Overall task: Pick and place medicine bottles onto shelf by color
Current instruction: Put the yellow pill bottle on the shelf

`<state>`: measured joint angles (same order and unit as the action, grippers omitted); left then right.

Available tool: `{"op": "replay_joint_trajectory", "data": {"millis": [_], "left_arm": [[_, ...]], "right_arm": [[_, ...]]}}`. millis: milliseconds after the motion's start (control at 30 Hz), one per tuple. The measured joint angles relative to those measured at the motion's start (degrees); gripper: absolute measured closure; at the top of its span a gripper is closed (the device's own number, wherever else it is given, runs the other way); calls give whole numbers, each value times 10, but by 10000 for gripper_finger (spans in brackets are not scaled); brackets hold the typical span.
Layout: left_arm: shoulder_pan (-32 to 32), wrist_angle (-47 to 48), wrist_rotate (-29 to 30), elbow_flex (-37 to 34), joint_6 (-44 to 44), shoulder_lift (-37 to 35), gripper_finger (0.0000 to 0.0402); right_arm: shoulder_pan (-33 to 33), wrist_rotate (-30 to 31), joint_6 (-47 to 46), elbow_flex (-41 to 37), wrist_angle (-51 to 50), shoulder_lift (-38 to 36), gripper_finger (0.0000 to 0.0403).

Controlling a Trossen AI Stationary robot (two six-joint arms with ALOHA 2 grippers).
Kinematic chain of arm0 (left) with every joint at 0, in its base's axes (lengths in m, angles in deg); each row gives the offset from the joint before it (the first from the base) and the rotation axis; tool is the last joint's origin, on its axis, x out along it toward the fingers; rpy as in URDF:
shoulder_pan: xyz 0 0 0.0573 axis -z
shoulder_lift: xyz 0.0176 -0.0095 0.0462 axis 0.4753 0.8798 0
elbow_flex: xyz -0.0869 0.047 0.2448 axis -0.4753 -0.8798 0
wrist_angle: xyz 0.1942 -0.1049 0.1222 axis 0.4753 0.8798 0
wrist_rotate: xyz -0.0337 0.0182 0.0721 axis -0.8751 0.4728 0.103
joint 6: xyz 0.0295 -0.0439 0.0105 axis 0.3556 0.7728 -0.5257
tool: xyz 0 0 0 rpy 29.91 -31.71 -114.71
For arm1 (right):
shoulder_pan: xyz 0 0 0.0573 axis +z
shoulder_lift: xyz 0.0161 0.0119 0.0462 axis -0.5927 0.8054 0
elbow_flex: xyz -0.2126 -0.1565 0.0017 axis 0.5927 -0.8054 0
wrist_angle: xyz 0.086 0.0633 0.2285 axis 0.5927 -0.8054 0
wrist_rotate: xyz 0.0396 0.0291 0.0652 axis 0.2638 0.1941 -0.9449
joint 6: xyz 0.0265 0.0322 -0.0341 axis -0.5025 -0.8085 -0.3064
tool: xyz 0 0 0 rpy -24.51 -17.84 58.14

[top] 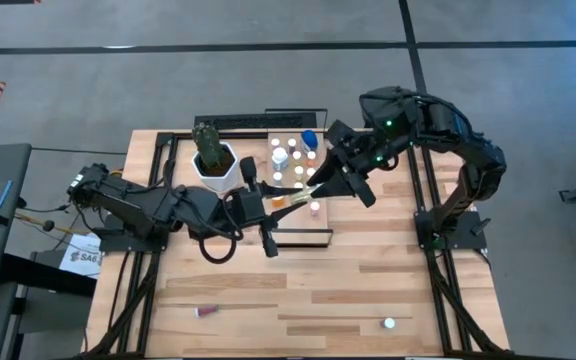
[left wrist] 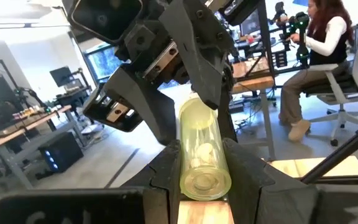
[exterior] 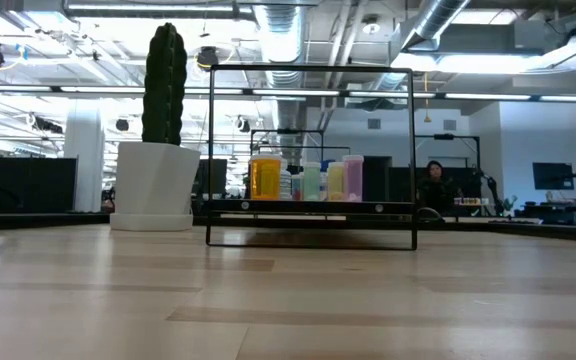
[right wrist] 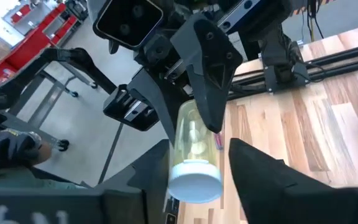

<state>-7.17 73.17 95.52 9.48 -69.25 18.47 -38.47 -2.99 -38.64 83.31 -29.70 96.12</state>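
A pale yellow-green medicine bottle (left wrist: 202,149) with a white cap (right wrist: 194,179) is held in the air between my two grippers, above the shelf (top: 303,238). My left gripper (left wrist: 205,171) is shut on its base end. My right gripper (right wrist: 197,180) is open, its fingers on either side of the cap end, with a gap showing beside one finger. In the high view the bottle (top: 303,193) bridges the two grippers. Several more bottles (top: 290,160) stand upright on the shelf's far part, a blue one (top: 309,138) among them. My left gripper pinches the bottle's base end (left wrist: 204,183) between its two fingers (left wrist: 166,165), coming level from the table's left side. The bottle lies along the fingers, cap end pointing away, lifted clear above the shelf. My right gripper stands around the cap; whether a finger touches it I cannot tell.
A white hexagonal pot with a green cactus (top: 213,158) stands just left of the shelf. A reddish bottle (top: 206,311) and a white one (top: 389,323) lie loose near the table's near edge. A person sits beyond the table in the left wrist view.
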Motion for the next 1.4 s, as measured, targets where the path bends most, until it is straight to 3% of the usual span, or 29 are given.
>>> {"op": "replay_joint_trajectory", "data": {"millis": [267, 833, 1400], "left_arm": [[1, -20, 4, -1, -20, 0, 326], [-2, -62, 45, 0, -61, -3, 326], [-3, -90, 9, 1, -93, -2, 326]], "right_arm": [[-10, 5, 0, 0, -1, -15, 170], [-8, -4, 3, -1, 1, -17, 168], [-9, -22, -29, -1, 40, -24, 168]]}}
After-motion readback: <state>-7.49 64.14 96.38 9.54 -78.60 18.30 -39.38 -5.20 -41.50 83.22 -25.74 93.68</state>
